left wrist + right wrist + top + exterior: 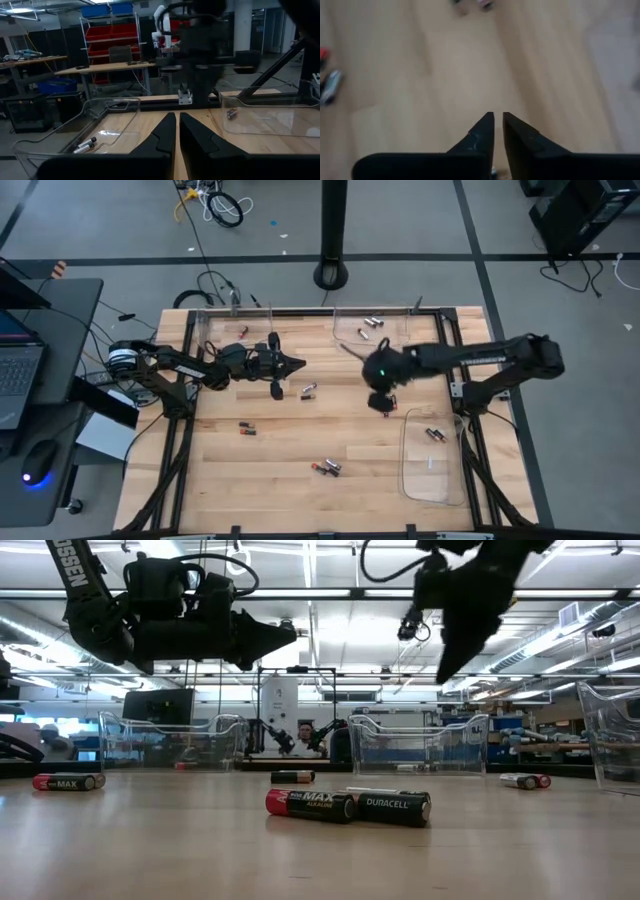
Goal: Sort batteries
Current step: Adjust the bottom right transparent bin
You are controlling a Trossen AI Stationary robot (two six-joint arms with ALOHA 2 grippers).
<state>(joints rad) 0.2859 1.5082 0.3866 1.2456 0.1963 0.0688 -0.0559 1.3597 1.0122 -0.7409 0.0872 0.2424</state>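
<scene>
Loose batteries lie on the wooden table: a red-and-black one and a black one side by side near the front, two at the left, and two in the middle. My left gripper hangs over the table just left of the middle, pointing level toward the right, its fingers together with nothing between them. My right gripper hangs above bare wood right of the middle, slanting down. Its fingertips stand a thin slit apart with nothing between them.
A clear tray at the far edge holds a few batteries. A second clear tray at the right holds some. A third stands at the far left. Black frame rails border the table.
</scene>
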